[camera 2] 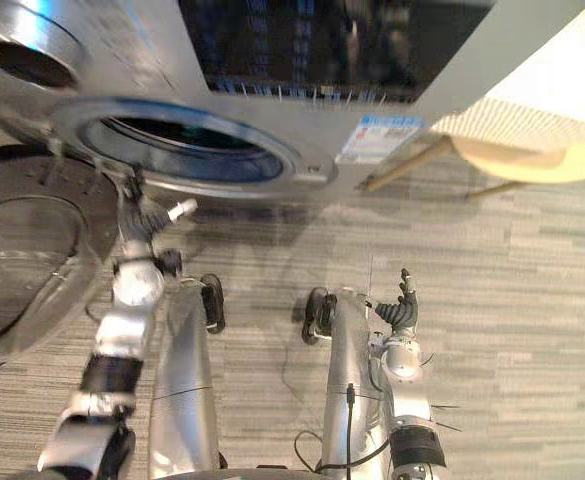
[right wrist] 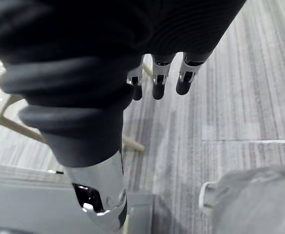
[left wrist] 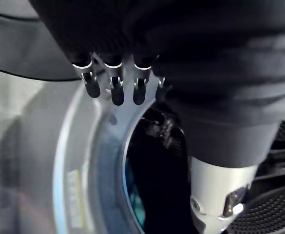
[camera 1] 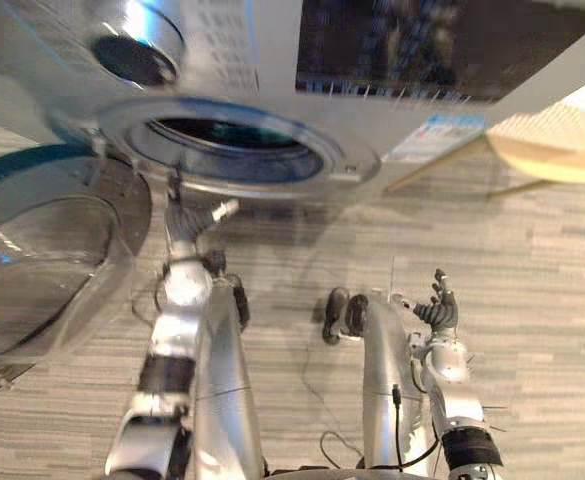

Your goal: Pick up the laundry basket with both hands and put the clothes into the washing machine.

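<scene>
The washing machine's round drum opening [camera 1: 234,148] faces me, and its glass door [camera 1: 42,262] is swung out to my left. My left hand [camera 1: 186,226] is raised just below the opening's lower rim, fingers [left wrist: 113,88] straight and holding nothing. The rim and the perforated drum [left wrist: 274,210] show past them. My right hand [camera 1: 439,306] hangs low over the floor at the right, open and empty, with its fingers [right wrist: 157,84] straight. A pale woven basket [camera 1: 557,140] sits at the far right, well away from both hands. What lies in it is hidden.
The machine's front panel [camera 2: 302,45] fills the top of the view. Wooden legs [camera 1: 434,166] run under the basket toward the machine's right corner. Grey plank floor [camera 1: 532,290] spreads out to the right of my right hand.
</scene>
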`<state>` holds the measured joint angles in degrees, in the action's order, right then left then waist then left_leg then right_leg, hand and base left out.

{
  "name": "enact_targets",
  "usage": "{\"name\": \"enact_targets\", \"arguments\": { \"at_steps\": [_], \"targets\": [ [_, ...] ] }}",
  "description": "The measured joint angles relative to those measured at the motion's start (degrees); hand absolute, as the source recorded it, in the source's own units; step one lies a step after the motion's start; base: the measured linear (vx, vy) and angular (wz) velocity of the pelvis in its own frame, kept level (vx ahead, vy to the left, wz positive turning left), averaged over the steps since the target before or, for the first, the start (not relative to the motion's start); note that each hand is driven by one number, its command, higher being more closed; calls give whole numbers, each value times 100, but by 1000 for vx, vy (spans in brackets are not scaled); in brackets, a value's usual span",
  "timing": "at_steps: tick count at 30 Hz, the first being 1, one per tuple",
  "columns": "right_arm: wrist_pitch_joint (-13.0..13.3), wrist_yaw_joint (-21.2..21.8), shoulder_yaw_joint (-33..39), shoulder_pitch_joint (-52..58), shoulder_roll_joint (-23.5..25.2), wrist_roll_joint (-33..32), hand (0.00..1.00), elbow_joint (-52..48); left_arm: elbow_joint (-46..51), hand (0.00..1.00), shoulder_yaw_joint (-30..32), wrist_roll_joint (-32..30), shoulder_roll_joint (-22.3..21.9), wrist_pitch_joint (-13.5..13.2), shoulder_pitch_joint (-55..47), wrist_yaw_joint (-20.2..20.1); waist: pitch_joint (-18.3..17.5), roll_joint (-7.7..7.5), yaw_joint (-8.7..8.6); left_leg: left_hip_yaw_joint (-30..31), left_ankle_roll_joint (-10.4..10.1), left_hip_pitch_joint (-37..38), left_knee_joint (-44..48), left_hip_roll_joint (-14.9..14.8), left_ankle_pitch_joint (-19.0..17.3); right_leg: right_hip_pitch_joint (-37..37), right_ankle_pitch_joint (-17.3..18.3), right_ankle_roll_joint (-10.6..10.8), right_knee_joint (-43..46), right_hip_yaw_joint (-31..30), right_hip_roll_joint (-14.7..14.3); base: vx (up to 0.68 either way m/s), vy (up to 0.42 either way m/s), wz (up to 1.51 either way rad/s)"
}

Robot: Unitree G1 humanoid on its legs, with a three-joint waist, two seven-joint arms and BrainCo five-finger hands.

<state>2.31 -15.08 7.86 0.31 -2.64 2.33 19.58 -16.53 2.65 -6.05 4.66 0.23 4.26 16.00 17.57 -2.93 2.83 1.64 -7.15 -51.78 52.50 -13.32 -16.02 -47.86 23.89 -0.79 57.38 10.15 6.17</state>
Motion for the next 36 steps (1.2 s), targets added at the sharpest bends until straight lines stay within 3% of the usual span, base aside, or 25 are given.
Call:
{"name": "enact_targets", "arguments": {
  "at_steps": [7,11,14,15,20,21,22,23,24,25,26,28,29,30,31,32,33,34,35,36],
  "targets": [
    [-73,150,7,280,19,-7,0,1348,-1639,0,268,191,-215,-69,-783,-372,-620,58,-26,-362,44,2232,-1975,158,481,2209,-512,222,-2020,145,7,194,46,13],
    [-103,201,88,351,52,-4,0,1882,-2414,0,480,136,-274,-73,-861,-535,-1112,240,-29,-565,117,3144,-2901,243,716,3213,-971,396,-3286,218,-17,162,87,0],
    [-91,285,255,222,41,-1,0,2376,-2820,0,511,66,-242,-81,-867,-601,-1405,293,-23,-790,149,3573,-3557,310,942,3581,-1380,470,-4110,62,-71,127,87,-32],
    [-93,288,347,88,19,-1,0,2690,-3014,0,545,17,-219,-85,-839,-604,-1426,302,-30,-969,175,3850,-4002,354,1129,3789,-1669,498,-4574,-61,-99,100,67,-40],
    [-119,275,379,-78,-6,-3,0,2972,-3159,0,581,-35,-97,-100,-629,-600,-1391,297,-49,-1230,215,3890,-4177,353,1264,3696,-2038,532,-4799,-238,-129,-15,49,-32],
    [-119,275,333,-73,-20,-3,0,2986,-3151,0,582,-34,-78,-121,-563,-598,-1392,301,-38,-1265,287,3838,-4167,379,1310,3620,-2149,619,-4751,-254,-141,-104,82,-4],
    [-119,275,327,-71,-33,-3,0,2998,-3143,0,586,-34,-87,-125,-541,-600,-1403,331,-25,-1259,383,3828,-4232,286,1377,3665,-2182,689,-4825,-260,-159,-97,53,8],
    [-122,276,330,-106,-6,-6,0,3024,-3104,0,646,-34,-95,-186,-513,-594,-1340,322,-33,-1261,381,3850,-4293,272,1410,3572,-1710,654,-3908,-235,-82,-100,48,38],
    [-117,278,325,-50,19,-8,0,3053,-3105,0,647,-34,-73,-204,-540,-593,-1339,283,-19,-1167,383,3865,-4188,366,1426,3653,-1258,815,-3003,-228,104,-71,-5,52],
    [-117,277,324,-45,20,-8,0,3090,-3096,0,645,-34,-53,-199,-560,-593,-1340,241,-9,-1105,383,3859,-4120,408,1428,3807,-1155,890,-2815,-242,170,-101,-51,54],
    [-111,277,310,-71,18,-10,0,3093,-3044,0,661,-31,-2,-198,-555,-589,-1345,91,108,-1083,358,3823,-3982,459,1443,4084,-1037,934,-3120,-321,194,-141,-137,13],
    [-65,266,290,-221,-31,-25,0,3079,-3009,0,698,-31,-25,-199,-577,-577,-1383,145,330,-1120,307,3573,-3986,417,1651,4179,-974,860,-3816,-357,28,-194,-135,-11],
    [-20,255,299,-364,-99,-68,0,3060,-3005,0,686,-31,-92,-198,-550,-573,-1354,234,404,-1085,282,3342,-4061,413,1837,4151,-894,633,-4149,-308,-44,-258,-106,28],
    [-29,251,337,-452,-203,-75,0,3071,-2990,0,613,-26,-263,-186,-501,-570,-1198,531,378,-843,200,3200,-4153,321,2050,4106,-1024,510,-4171,-127,-198,-286,-118,42],
    [-57,240,349,-453,-226,-81,0,3080,-2967,0,579,-18,-317,-187,-507,-567,-1205,561,396,-753,155,3162,-4271,325,2225,4018,-1031,495,-4119,-57,-222,-315,-113,59],
    [-98,237,333,-410,-169,-95,0,3085,-2892,0,563,17,-361,-192,-545,-560,-1190,553,394,-586,-46,3198,-4704,343,2714,3931,-1110,369,-4104,79,-191,-296,-96,55],
    [-98,232,357,-382,-120,-125,0,3085,-2887,0,547,66,-372,-196,-527,-565,-1134,474,339,-535,-155,3236,-4862,332,2878,3945,-1156,301,-4172,267,-152,-268,-91,66],
    [-117,224,391,-368,-67,-128,0,3083,-2885,0,550,99,-383,-193,-560,-564,-1116,462,278,-665,-45,3254,-4627,345,2718,3943,-1203,228,-4147,371,-110,-272,-40,67],
    [-118,179,413,-328,-3,-130,0,3066,-2873,0,529,99,-387,-184,-581,-562,-1091,379,247,-820,145,3275,-4159,353,2287,3911,-1248,216,-4112,471,-19,-218,-4,46],
    [-119,156,414,-315,-2,-131,0,3068,-2850,0,518,98,-388,-182,-581,-562,-1072,322,245,-865,192,3285,-3982,355,2128,3885,-1260,220,-4085,484,16,-215,35,41]
  ]
}}
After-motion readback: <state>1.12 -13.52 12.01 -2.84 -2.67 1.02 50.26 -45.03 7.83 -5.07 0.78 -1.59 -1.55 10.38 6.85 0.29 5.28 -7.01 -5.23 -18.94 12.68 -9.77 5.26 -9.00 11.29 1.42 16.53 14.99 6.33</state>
